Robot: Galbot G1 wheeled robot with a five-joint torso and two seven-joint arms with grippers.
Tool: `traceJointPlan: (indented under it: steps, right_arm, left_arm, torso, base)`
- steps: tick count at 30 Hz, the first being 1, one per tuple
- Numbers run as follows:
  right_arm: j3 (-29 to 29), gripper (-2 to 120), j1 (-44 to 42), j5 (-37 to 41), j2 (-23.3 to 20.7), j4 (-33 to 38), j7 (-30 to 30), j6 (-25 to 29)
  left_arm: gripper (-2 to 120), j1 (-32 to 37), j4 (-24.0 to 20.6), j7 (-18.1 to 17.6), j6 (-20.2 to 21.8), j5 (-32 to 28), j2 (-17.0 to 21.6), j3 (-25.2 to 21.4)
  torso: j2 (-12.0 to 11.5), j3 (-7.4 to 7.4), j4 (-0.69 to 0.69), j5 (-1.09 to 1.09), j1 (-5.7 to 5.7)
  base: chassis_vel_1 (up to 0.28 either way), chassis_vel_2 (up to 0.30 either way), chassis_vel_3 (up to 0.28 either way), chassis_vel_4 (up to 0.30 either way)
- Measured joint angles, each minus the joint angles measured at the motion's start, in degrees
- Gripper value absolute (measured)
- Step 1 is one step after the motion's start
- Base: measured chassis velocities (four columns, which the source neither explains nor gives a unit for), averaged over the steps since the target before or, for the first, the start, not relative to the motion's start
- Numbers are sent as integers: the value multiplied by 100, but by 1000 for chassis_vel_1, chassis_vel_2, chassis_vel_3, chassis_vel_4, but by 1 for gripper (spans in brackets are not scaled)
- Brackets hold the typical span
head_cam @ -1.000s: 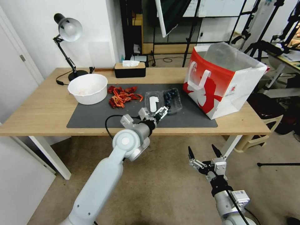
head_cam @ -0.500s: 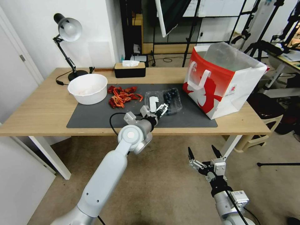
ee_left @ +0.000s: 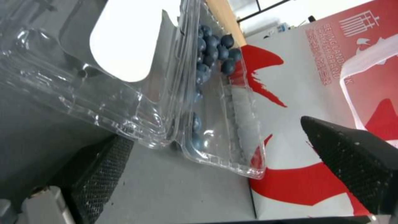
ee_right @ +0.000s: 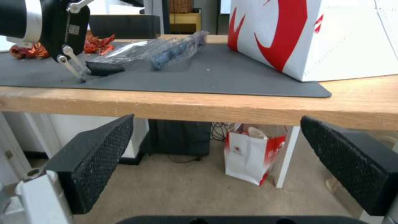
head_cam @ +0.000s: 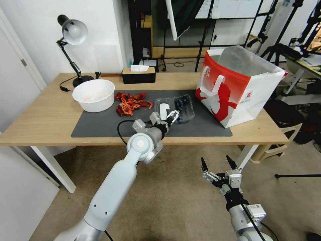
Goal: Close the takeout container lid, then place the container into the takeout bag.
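Two obstacles flank takeout container (head_cam: 175, 107): crayfish pile (head_cam: 131, 102), takeout bag (head_cam: 239, 85); left gripper (head_cam: 166, 118) open, empty

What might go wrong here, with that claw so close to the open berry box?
The takeout container lies open on the mat, its lid flat beside the blueberries. The left gripper, jaws open, sits low at the near edge; a push could slide the light box or spill berries instead of folding the lid. The takeout bag stands close by, so a wide swing might knock it. The right gripper waits just off the table's near edge.
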Motion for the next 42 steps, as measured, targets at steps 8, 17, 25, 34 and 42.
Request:
traceJointPlan:
  steps: [8,17,25,34,42]
  right_arm:
    - [-6,100,-53,-34,0,0,-8,26]
    - [-17,100,-92,-50,0,1,-16,59]
    - [-28,100,-95,-56,0,11,-20,63]
    - [-27,100,-112,-57,0,12,-25,85]
    - [-26,100,-103,-57,0,5,-27,89]
  left_arm:
    - [100,51,30,180,-132,229,-10,12]
    - [100,166,-70,628,-333,858,41,136]
    - [100,200,-166,1092,-502,1482,76,285]
    - [100,204,-30,1580,-973,2996,79,483]
    - [100,123,-52,1978,-1134,3278,68,563]
  torso:
    - [0,0,0,1,0]
    - [-3,3,5,2,4]
    - [-3,2,4,1,3]
    - [-2,1,2,1,2]
    - [-1,1,2,1,1]
  base:
    - [0,0,0,0]
    - [0,0,0,0]
    - [0,0,0,0]
    - [0,0,0,0]
    - [0,0,0,0]
